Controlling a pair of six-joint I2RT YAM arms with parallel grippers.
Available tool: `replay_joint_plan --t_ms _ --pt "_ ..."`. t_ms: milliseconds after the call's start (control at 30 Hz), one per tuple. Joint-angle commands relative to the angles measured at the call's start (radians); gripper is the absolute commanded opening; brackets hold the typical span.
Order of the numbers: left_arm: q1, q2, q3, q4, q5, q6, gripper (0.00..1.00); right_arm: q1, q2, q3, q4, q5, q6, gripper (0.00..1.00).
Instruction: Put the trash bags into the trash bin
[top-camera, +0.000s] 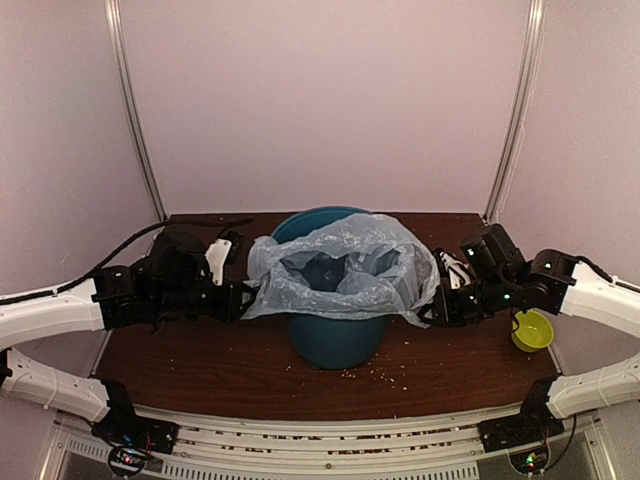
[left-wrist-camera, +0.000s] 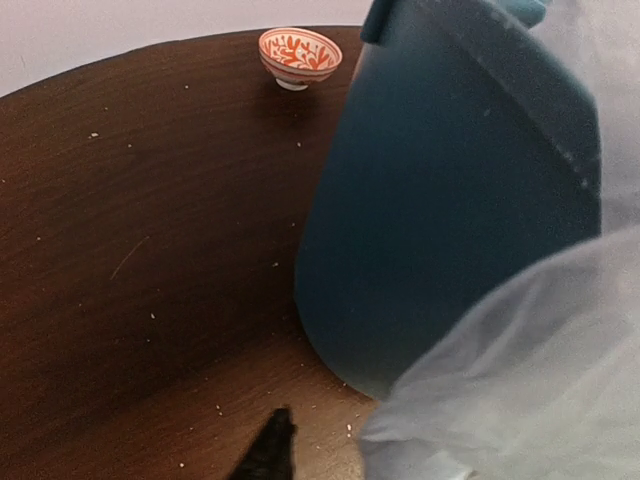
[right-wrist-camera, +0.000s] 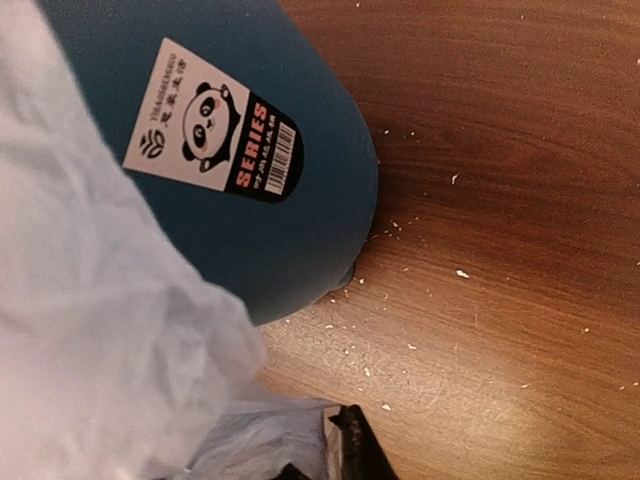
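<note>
While crumbs (top-camera: 385, 375) litter the dark table (top-camera: 200, 360) between pale walls (top-camera: 320, 100), the right claw (top-camera: 436, 312) pinches the trash bag (top-camera: 345, 250); left claw (top-camera: 243, 297) unclear.

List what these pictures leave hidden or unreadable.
Trash bin floor: top view, the trash bag covers it.
Left gripper fingertips: top view, bag hides them; left wrist view, bottom edge cuts them.
Right gripper hold: right wrist view, bottom edge cuts the fingers.
Sticker small print: right wrist view, too small.

Just right of my jaws a thin translucent grey-blue plastic bag (left-wrist-camera: 520, 380) bulges, lying against the round teal-blue plastic bucket (left-wrist-camera: 450, 200) ahead and to the right. Far ahead, a small red-patterned bowl (left-wrist-camera: 300, 56) stands on the crumb-speckled dark wooden surface (left-wrist-camera: 130, 250).
</note>
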Motion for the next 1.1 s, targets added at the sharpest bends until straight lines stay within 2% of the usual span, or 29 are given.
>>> replay_joint_plan --t_ms 0,167,367,467,600,700,867,1000,1067 --pt "-0.001 -0.059 0.072 -0.028 -0.014 0.028 0.40 -0.003 -0.075 0.039 -0.067 0.062 0.028 0.19" --pt "0.000 -0.107 0.138 -0.107 0.053 0.080 0.58 -0.004 -0.103 0.122 -0.154 0.062 0.073 0.45" --pt "0.000 -0.128 0.227 -0.265 0.119 0.164 0.71 -0.003 -0.159 0.215 -0.284 0.043 0.107 0.60" --pt "-0.001 -0.132 0.271 -0.302 0.160 0.210 0.74 -0.002 -0.187 0.252 -0.310 0.019 0.093 0.63" --pt "0.000 -0.121 0.342 -0.373 0.139 0.253 0.75 -0.002 -0.196 0.277 -0.326 -0.010 0.017 0.58" --pt "0.000 -0.127 0.347 -0.409 0.152 0.293 0.76 -0.001 -0.183 0.243 -0.314 -0.027 -0.020 0.61" --pt "-0.001 -0.122 0.313 -0.333 0.123 0.284 0.77 -0.001 -0.141 0.233 -0.218 -0.026 -0.032 0.67" --pt "-0.001 -0.085 0.359 -0.257 0.078 0.278 0.78 -0.001 -0.083 0.329 -0.247 0.026 -0.054 0.70" --pt "-0.001 -0.057 0.394 -0.237 0.072 0.286 0.78 -0.001 -0.056 0.401 -0.262 0.032 -0.065 0.75"
